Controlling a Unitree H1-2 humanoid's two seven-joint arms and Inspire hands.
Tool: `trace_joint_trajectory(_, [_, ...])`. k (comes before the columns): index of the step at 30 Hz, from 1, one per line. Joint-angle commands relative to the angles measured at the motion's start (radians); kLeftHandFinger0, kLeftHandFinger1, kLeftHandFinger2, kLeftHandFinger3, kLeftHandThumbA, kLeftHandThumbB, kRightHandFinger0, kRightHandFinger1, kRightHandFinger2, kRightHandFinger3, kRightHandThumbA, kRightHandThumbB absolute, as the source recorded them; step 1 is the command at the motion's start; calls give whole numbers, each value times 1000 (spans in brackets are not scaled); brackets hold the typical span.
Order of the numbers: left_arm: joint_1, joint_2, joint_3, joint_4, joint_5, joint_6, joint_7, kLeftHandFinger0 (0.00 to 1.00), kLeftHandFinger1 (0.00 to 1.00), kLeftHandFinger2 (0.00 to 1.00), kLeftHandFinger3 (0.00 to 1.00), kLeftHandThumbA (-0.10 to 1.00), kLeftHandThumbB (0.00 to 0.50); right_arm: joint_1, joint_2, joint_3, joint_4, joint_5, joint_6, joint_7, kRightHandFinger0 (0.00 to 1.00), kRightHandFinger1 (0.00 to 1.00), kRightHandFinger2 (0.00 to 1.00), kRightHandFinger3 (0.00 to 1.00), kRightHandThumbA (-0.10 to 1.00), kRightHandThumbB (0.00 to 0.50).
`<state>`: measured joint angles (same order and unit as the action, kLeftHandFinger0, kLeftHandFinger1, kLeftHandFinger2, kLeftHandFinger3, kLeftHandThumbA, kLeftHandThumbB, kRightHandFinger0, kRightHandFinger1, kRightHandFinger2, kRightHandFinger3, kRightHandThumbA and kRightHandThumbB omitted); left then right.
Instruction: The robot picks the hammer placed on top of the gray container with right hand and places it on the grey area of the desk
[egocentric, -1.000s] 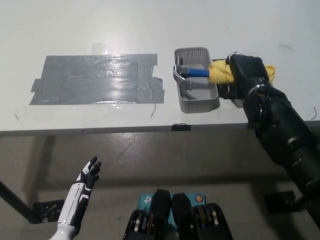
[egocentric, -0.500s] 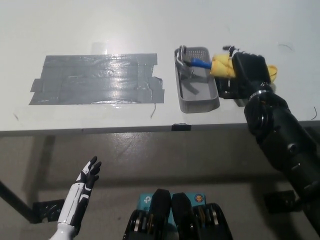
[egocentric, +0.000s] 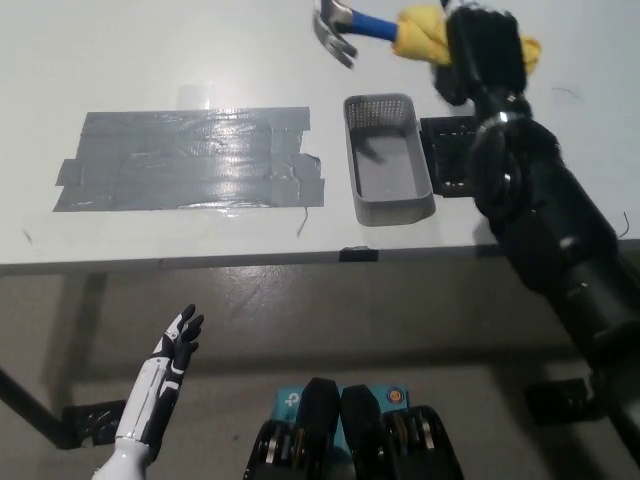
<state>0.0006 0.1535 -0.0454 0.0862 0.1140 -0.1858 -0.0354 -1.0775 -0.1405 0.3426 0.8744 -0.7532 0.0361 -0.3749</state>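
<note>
White desk (egocentric: 150, 60) below; I see the black right robot hand (egocentric: 485, 50) clamped on the hammer (egocentric: 385, 30), held in the air beyond the empty gray container (egocentric: 388, 195). Grey tape area (egocentric: 190, 160) sits left. Left robot hand (egocentric: 170, 365) spread, low

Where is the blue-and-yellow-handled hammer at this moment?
In the head view, the blue-and-yellow-handled hammer is held aloft in the black right hand, near the picture's top edge, above and beyond the empty gray plastic container.
</note>
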Motion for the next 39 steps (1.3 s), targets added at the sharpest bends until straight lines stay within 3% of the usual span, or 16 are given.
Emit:
trace_joint_trajectory(1, [-6, 10, -7, -22, 6, -27, -12, 1000, 1000, 1000, 1000, 1000, 123, -121, 64, 29, 39, -8, -14, -54, 28, 536, 915, 954, -100, 119])
trace_joint_trajectory(6, [-6, 11, -13, -38, 18, -17, -12, 1000, 1000, 1000, 1000, 1000, 124, -178, 141, 79, 158, -12, -2, -47, 11, 495, 848, 905, -100, 128])
trace_joint_trajectory(10, [-5, 7, -14, -46, 5, -13, -17, 1000, 1000, 1000, 1000, 1000, 152, -222, 236, 82, 232, 17, 13, -50, 8, 482, 872, 1000, -100, 131])
trace_joint_trajectory(15, [-4, 12, -19, -55, 15, -23, -17, 1000, 1000, 1000, 1000, 1000, 153, -266, 309, 106, 342, 7, 5, -81, 0, 411, 830, 973, -100, 157])
trace_joint_trajectory(17, [-1, 15, -24, -67, 20, -14, -20, 1000, 1000, 1000, 1000, 1000, 151, -275, 331, 112, 385, 15, -5, -82, 0, 336, 737, 825, -100, 194])
trace_joint_trajectory(18, [0, 15, -25, -70, 21, -13, -21, 1000, 1000, 1000, 1000, 1000, 150, -279, 341, 113, 406, 21, -3, -74, 0, 251, 648, 625, -100, 206])
trace_joint_trajectory(20, [0, 17, -28, -75, 18, -11, -27, 1000, 1000, 1000, 1000, 1000, 151, -291, 365, 112, 445, 34, 20, -40, 0, 215, 555, 468, -100, 233])
trace_joint_trajectory(23, [-5, 17, -27, -73, 14, -19, -29, 1000, 1000, 1000, 1000, 1000, 166, -291, 393, 106, 485, 52, 27, -9, 0, 23, 294, 426, -100, 263])
trace_joint_trajectory(25, [-11, 15, -26, -71, 15, -23, -27, 1000, 1000, 1000, 1000, 1000, 170, -290, 399, 101, 496, 60, 29, 0, 0, 0, 254, 429, -100, 283])
trace_joint_trajectory(28, [-15, 15, -26, -77, 24, -25, -25, 1000, 1000, 1000, 1000, 1000, 162, -278, 404, 112, 514, 60, 30, 9, 0, 0, 236, 372, -100, 261])
trace_joint_trajectory(29, [-17, 15, -26, -78, 26, -25, -27, 1000, 1000, 1000, 1000, 1000, 161, -276, 403, 113, 517, 63, 29, 10, 0, 0, 219, 341, -100, 297])
trace_joint_trajectory(31, [-24, 16, -27, -79, 28, -19, -31, 1000, 1000, 1000, 1000, 1000, 171, -267, 403, 110, 523, 70, 35, 17, 0, 0, 217, 347, -100, 266])
trace_joint_trajectory(35, [-24, 17, -27, -91, 12, -10, -44, 1000, 1000, 1000, 1000, 997, 158, -244, 393, 108, 531, 84, 42, 38, 0, 43, 283, 556, -100, 285])
trace_joint_trajectory(36, [-25, 17, -26, -93, 5, -8, -48, 1000, 1000, 1000, 1000, 991, 158, -240, 389, 108, 532, 86, 43, 44, 0, 34, 277, 586, -100, 278])
trace_joint_trajectory(38, [-30, 17, -28, -91, 5, -12, -54, 1000, 1000, 1000, 1000, 983, 150, -235, 383, 107, 533, 90, 46, 47, 0, 30, 260, 533, -100, 236])
trace_joint_trajectory(39, [-32, 18, -30, -90, 11, -21, -54, 1000, 1000, 1000, 1000, 980, 137, -234, 380, 103, 533, 95, 51, 63, 63, 128, 380, 560, -71, 185])
